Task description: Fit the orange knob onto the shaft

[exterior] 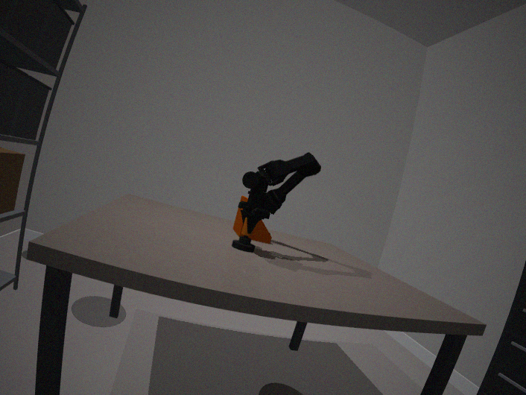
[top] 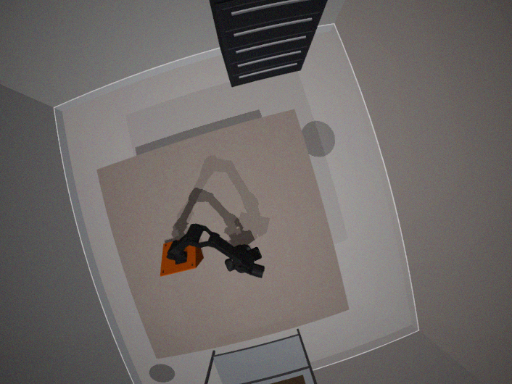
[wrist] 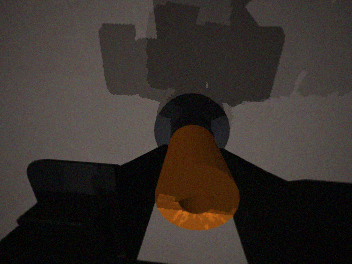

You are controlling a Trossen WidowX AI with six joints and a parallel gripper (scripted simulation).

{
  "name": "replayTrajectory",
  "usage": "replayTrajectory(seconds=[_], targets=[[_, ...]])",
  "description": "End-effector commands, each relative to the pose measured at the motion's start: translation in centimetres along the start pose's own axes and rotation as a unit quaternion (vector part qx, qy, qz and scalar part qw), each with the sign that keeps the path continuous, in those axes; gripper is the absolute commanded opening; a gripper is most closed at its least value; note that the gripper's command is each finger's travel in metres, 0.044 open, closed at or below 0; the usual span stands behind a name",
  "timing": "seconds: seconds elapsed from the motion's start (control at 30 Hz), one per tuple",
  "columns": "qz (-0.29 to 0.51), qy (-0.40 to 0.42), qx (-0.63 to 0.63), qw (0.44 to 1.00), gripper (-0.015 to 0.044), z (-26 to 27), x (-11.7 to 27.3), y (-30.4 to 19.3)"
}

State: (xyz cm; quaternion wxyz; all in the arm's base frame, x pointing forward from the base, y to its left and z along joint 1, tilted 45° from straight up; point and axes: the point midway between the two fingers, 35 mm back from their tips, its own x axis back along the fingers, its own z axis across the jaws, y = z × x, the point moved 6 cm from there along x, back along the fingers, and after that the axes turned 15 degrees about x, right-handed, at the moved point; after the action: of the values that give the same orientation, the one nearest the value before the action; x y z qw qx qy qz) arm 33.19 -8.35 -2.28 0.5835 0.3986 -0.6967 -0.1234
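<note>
The orange knob [exterior: 244, 228] [wrist: 197, 172] is upright between the fingers of my gripper [exterior: 245, 230] [wrist: 192, 151], which is shut on it. The round dark pedestal [exterior: 243, 246] [wrist: 162, 131] stands on the table, directly below the knob. A short dark stretch, the shaft [exterior: 244, 239], shows between the knob's lower end and the pedestal, so the knob is above the pedestal's top. Whether the shaft's tip is inside the hole, and how the flat sides lie, is hidden. In the top view the arm covers knob and pedestal.
The arm's orange base mount [top: 178, 268] [exterior: 260, 235] stands on the table [top: 264, 173] [exterior: 170, 250], behind the pedestal in the exterior view. The arm's shadows fall beside the pedestal. A dark drawer cabinet [top: 266, 43] and a shelf rack [exterior: 39, 140] stand off the table.
</note>
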Motion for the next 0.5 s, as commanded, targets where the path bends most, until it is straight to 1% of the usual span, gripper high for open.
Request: replayTrajectory(seconds=[0.0, 0.3, 0.47], targets=[[0.001, -0.002, 0.003, 1.000, 0.0000, -0.05, -0.35, -0.07], [0.000, -0.002, -0.029, 1.000, 0.0000, 0.07, -1.18, -0.10], [-0.001, -0.001, -0.023, 1.000, 0.0000, 0.03, -1.03, -0.05]])
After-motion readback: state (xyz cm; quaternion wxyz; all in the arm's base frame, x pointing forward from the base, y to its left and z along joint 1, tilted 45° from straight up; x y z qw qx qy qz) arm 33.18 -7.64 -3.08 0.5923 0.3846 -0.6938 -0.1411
